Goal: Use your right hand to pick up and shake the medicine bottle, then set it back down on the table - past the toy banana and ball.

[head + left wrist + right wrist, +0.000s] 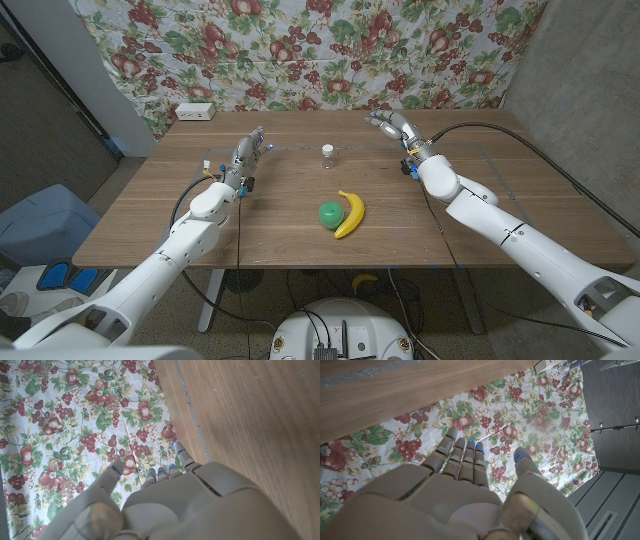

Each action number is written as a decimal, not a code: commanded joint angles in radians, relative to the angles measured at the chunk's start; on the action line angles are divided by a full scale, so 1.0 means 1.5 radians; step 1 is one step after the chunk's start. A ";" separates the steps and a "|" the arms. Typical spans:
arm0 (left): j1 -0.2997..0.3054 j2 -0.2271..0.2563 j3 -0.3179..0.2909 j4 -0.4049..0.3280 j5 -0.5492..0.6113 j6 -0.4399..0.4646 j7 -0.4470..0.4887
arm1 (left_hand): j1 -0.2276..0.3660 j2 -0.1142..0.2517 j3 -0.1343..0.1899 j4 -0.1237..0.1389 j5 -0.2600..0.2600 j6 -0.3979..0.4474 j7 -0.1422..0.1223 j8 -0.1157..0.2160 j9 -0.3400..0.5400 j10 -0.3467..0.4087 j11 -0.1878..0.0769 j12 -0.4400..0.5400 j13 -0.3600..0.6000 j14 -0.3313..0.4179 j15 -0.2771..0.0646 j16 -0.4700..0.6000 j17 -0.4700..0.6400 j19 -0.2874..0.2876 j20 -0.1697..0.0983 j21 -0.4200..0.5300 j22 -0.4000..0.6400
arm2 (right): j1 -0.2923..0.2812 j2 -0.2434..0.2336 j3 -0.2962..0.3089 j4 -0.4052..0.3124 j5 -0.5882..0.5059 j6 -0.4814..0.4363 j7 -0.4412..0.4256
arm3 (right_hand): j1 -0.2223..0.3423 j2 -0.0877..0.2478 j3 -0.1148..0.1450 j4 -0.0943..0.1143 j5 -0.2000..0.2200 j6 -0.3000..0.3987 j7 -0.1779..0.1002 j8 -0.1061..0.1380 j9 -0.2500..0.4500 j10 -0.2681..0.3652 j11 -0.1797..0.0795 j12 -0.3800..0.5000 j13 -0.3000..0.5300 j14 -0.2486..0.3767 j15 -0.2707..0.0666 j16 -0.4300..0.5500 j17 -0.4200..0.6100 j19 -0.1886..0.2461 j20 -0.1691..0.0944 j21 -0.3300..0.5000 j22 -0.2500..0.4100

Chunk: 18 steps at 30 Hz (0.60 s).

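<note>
A small clear medicine bottle (328,156) with a white cap stands upright on the wooden table (150,215), far of centre. Nearer the front lie a yellow toy banana (350,214) and a green ball (329,213), touching side by side. My right hand (392,128) hovers at the far right of the bottle, a hand's width away, fingers apart and holding nothing; its fingers (462,457) point toward the fruit-print cloth. My left hand (249,149) is at the far left, fingers (160,474) straight and empty.
A fruit-patterned cloth (300,50) hangs behind the table. A white power strip (194,112) sits at the far left corner. A black cable (540,140) runs along my right arm. A blue bin (40,220) stands left of the table.
</note>
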 commanded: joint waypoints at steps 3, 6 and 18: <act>0.009 0.005 -0.004 -0.008 -0.004 0.000 0.000 | 0.004 0.044 0.002 -0.005 0.003 0.004 0.002 0.000 0.002 0.001 -0.002 0.000 0.002 0.004 -0.001 0.000 0.001 0.004 0.000 -0.003 0.004 | 0.010 0.005 -0.021 -0.003 -0.028 -0.026 0.017 | 0.008 0.003 0.000 0.000 0.005 0.006 0.000 -0.001 0.004 0.001 -0.004 0.001 0.004 0.003 -0.004 0.006 0.002 0.007 -0.001 -0.001 0.004; 0.009 0.006 -0.005 -0.008 -0.004 -0.001 -0.001 | 0.003 0.044 0.002 -0.005 0.003 0.004 0.002 0.000 0.002 0.001 -0.002 0.000 0.002 0.004 -0.001 0.000 0.001 0.004 0.000 -0.004 0.004 | 0.015 0.009 -0.027 -0.001 -0.034 -0.029 0.018 | 0.009 0.004 0.000 0.000 0.005 0.006 -0.001 -0.001 0.004 0.001 -0.005 0.001 0.004 0.003 -0.004 0.006 0.002 0.007 -0.001 -0.002 0.004; 0.009 0.006 -0.007 -0.001 -0.008 -0.005 -0.007 | 0.003 0.044 0.002 -0.005 0.003 0.006 0.003 0.001 0.002 0.002 -0.001 0.000 0.002 0.004 -0.001 -0.001 0.001 0.006 0.000 -0.006 0.004 | 0.030 0.020 -0.047 -0.003 -0.063 -0.062 0.018 | 0.014 0.007 0.001 0.000 0.006 0.005 -0.006 -0.003 0.004 -0.002 -0.012 -0.001 0.004 0.000 -0.008 0.005 0.003 0.006 -0.002 -0.004 0.004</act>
